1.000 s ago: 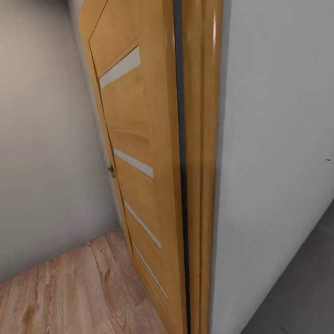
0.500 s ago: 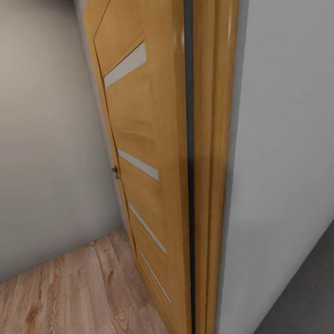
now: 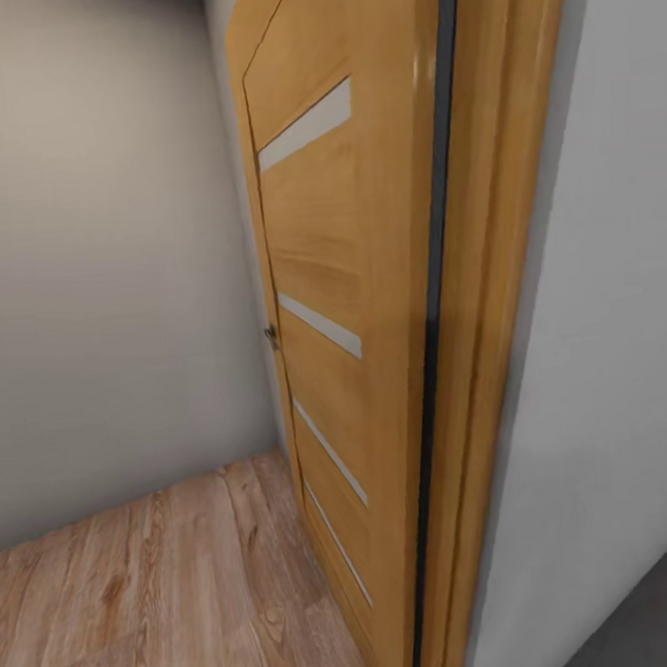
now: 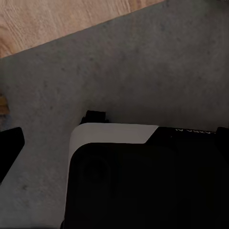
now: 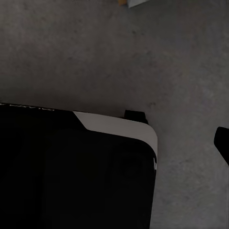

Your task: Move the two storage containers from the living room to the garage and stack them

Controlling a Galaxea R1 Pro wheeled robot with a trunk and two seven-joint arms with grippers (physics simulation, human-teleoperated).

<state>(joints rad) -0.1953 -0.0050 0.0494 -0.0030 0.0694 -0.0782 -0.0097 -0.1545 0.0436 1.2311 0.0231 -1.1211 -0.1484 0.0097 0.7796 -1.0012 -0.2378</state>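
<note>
Two bins are the job, and neither is in sight here, so where they sit cannot be told from these views. By the task's wording they are storage containers, so they are probably light and stiff, with walls that may flex and slip under a squeeze; a hold on the rim of a long side, or one arm at each end, looks the safest bet.

The head camera faces an open wooden door (image 3: 351, 302) with pale slits, its small knob (image 3: 270, 334) near the grey wall (image 3: 98, 272). The door frame (image 3: 501, 290) stands just beside it, and plank flooring (image 3: 164, 598) runs below. A sliver of grey concrete floor (image 3: 666, 608) shows past the white wall (image 3: 626, 351).

Both wrist cameras look down on the same concrete (image 4: 143, 71), over dark robot housing (image 4: 143, 181); planks (image 4: 57, 19) edge the left wrist view. Whether either pincer is apart or together cannot be told. The robot appears to be in transit at the doorway.
</note>
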